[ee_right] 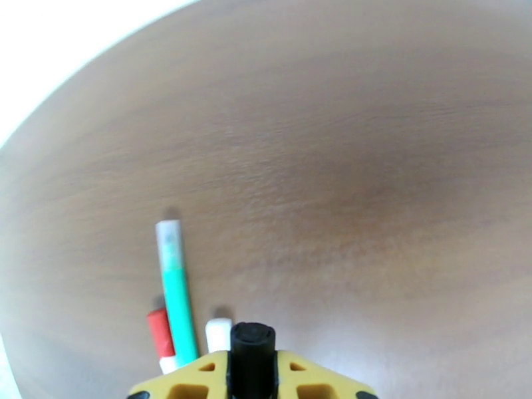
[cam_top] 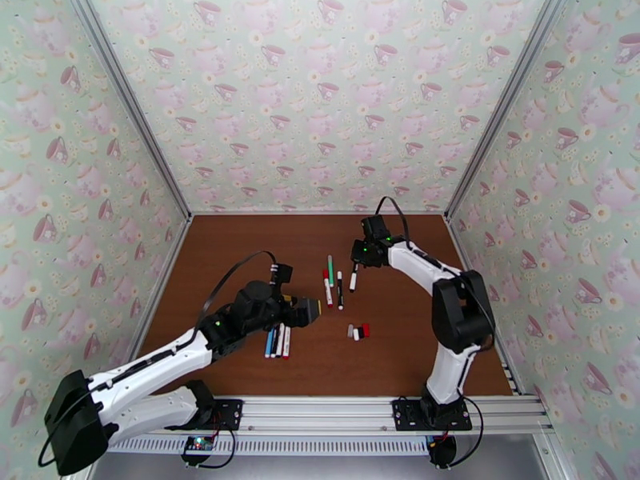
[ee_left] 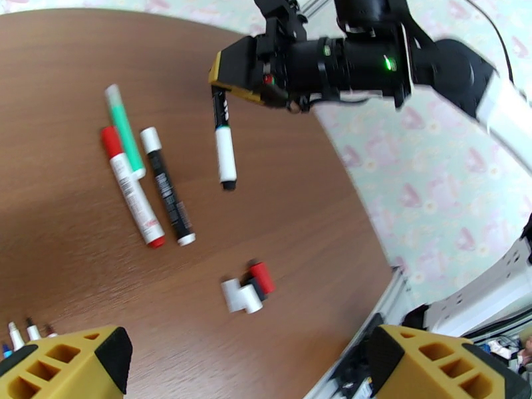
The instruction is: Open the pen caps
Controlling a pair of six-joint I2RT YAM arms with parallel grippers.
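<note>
Right fingers (ee_right: 312,379) pinching the top end of a black-and-white marker (ee_left: 225,151), dangling it above the desk (ee_left: 80,274). Left fingers (ee_left: 66,360) spread wide, hovering well apart. Loose caps (ee_left: 243,295) lying nearby. Risk: with an end-only grip, the marker could swing or slip out when the cap is pulled.

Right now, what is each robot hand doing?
Left hand: open, holding nothing.
Right hand: closed on a black-and-white pen.
</note>
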